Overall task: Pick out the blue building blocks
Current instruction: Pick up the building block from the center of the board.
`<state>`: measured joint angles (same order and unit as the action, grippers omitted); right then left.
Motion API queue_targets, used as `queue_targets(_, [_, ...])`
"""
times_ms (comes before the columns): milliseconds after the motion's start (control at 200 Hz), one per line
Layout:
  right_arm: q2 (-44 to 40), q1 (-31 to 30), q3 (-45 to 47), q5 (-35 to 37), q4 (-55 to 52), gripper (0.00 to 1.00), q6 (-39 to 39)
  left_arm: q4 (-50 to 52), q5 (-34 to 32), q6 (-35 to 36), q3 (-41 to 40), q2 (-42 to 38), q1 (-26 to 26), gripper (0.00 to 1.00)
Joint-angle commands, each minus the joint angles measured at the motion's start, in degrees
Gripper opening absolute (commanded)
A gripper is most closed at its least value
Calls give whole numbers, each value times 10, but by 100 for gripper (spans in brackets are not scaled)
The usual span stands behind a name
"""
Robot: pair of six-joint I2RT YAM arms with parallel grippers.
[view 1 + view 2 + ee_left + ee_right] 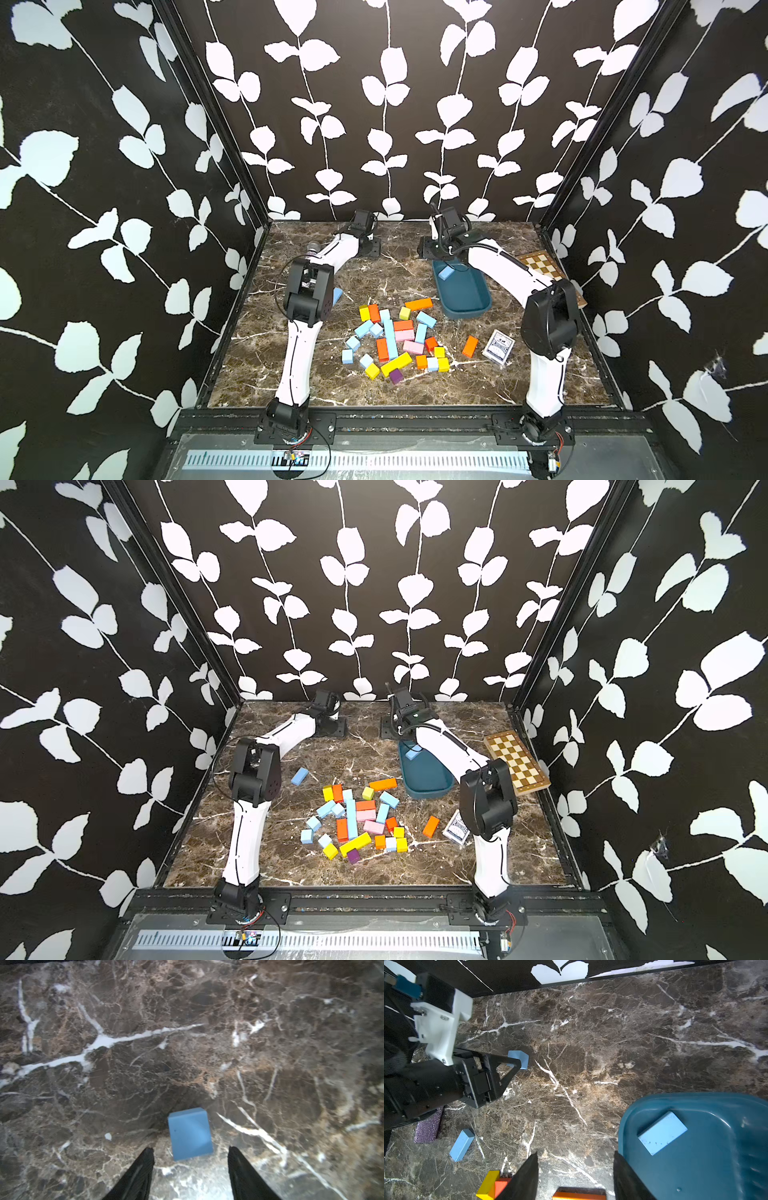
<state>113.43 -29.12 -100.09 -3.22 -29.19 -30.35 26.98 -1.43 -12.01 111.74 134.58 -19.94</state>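
A light blue block (pixel 190 1133) lies on the marble table at the far back. My left gripper (pixel 190 1149) stands open over the block's near end, with a gap on each side. The right wrist view shows the same block (pixel 523 1059) at the left gripper's tips. My right gripper (pixel 575 1154) is open and empty beside the dark teal tray (pixel 467 309). One blue block (pixel 445 272) lies in the tray. A lone blue bar (pixel 299 776) lies left of the mixed pile. The pile holds several more blue blocks, among them a long bar (pixel 390 338).
Orange, yellow, pink and purple blocks are mixed into the pile (pixel 397 359). A lone orange block (pixel 470 346) and a deck of cards (pixel 498 347) lie to its right. A chessboard (pixel 517 762) sits at the right edge. A purple glittery object (pixel 428 1126) lies by the left arm.
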Motion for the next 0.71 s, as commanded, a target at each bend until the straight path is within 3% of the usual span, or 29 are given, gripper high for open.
queue_targets(0, [12,-4,8,6,23,56,-10,8,-19,-1,16,-3,0,61])
queue_targets(405, [19,-9,13,5,26,53,-22,-5,-5,-17,54,43,5,55])
queue_targets(700, [25,-11,-5,11,16,46,-22,-10,26,-7,80,63,15,29])
